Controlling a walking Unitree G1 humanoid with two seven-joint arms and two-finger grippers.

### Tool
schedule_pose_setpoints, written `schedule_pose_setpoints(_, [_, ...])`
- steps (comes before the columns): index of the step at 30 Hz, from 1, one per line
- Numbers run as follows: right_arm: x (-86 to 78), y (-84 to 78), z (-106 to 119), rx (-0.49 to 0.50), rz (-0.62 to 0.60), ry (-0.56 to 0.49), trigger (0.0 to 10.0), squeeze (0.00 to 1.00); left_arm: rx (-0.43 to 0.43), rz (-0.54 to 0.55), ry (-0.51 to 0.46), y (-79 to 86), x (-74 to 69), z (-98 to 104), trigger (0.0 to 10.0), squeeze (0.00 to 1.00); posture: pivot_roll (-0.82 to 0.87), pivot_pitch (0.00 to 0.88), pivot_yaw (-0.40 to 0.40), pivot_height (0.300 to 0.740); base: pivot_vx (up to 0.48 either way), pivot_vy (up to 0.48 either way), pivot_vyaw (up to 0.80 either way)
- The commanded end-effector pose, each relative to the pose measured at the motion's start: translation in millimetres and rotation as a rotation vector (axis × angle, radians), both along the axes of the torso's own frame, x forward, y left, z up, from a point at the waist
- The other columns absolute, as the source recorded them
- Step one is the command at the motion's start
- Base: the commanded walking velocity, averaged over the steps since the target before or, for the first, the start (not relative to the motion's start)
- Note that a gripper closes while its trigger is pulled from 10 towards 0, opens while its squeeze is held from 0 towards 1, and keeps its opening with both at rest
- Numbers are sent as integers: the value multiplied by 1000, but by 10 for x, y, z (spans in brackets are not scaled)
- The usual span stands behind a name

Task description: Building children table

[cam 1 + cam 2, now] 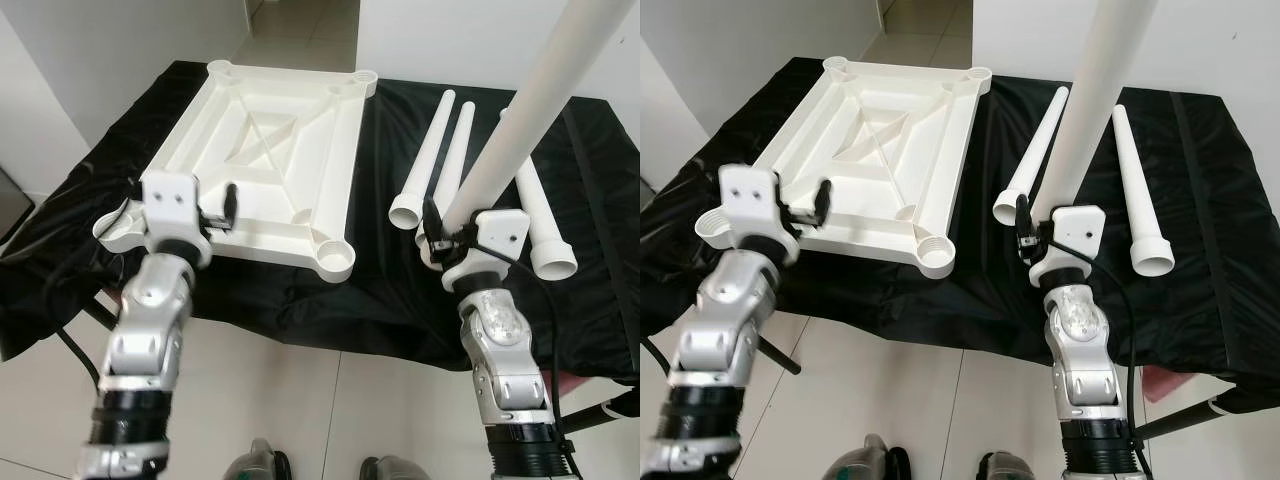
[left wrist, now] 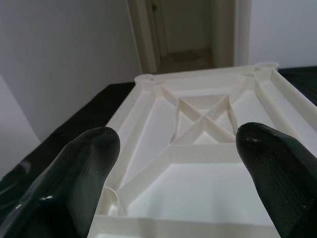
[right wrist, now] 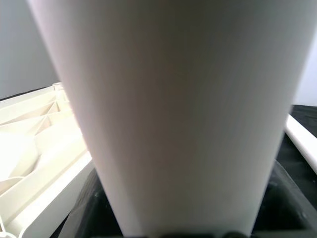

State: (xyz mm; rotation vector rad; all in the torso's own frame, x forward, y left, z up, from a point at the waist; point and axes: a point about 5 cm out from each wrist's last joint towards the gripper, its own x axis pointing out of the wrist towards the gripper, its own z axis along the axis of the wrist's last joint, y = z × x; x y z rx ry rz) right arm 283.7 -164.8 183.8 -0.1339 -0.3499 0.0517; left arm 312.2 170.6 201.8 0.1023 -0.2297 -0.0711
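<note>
The white plastic tabletop (image 1: 270,150) lies upside down on the black-draped table (image 1: 300,300), with a round socket at each corner. My left gripper (image 1: 222,205) hovers open over its near-left edge, nothing between its fingers (image 2: 74,173). My right gripper (image 1: 440,228) is shut on a white table leg (image 1: 530,110), held upright and leaning to the right, off the tabletop's right side. Three more white legs lie on the cloth: two side by side (image 1: 430,150) just behind the right gripper, one (image 1: 545,220) further right.
The tabletop's near-right socket (image 1: 333,258) sits close to the table's front edge. Tiled floor (image 1: 330,400) lies below, with my feet (image 1: 255,465) on it. A white wall and a doorway (image 1: 300,25) stand behind the table.
</note>
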Motion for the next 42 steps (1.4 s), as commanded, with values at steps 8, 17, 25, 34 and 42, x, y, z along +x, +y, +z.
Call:
schedule_pose_setpoints(8, [70, 7, 54, -10, 18, -17, 10000, 0, 83, -63, -30, 107, 238, 148, 10000, 0, -26, 51, 59, 740, 0, 0, 0])
schedule_pose_setpoints(17, [73, 65, 87, 16, 55, -30, 10000, 0, 142, -194, 1, -71, 397, 142, 10000, 0, -27, 64, 64, 740, 0, 0, 0])
schedule_pose_setpoints(25, [78, 82, 132, 17, 61, -45, 10000, 0, 256, -407, 165, -377, 602, -65, 10000, 0, -47, 86, 79, 740, 0, 0, 0])
schedule_pose_setpoints(34, [47, 50, 133, 27, 47, -48, 10000, 0, 171, -409, 156, -418, 626, -23, 10000, 0, -50, 102, 87, 740, 0, 0, 0])
schedule_pose_setpoints(42, [68, 51, 145, 47, 37, -54, 10000, 0, 61, -333, 120, -243, 633, 28, 10000, 0, -46, 106, 86, 740, 0, 0, 0])
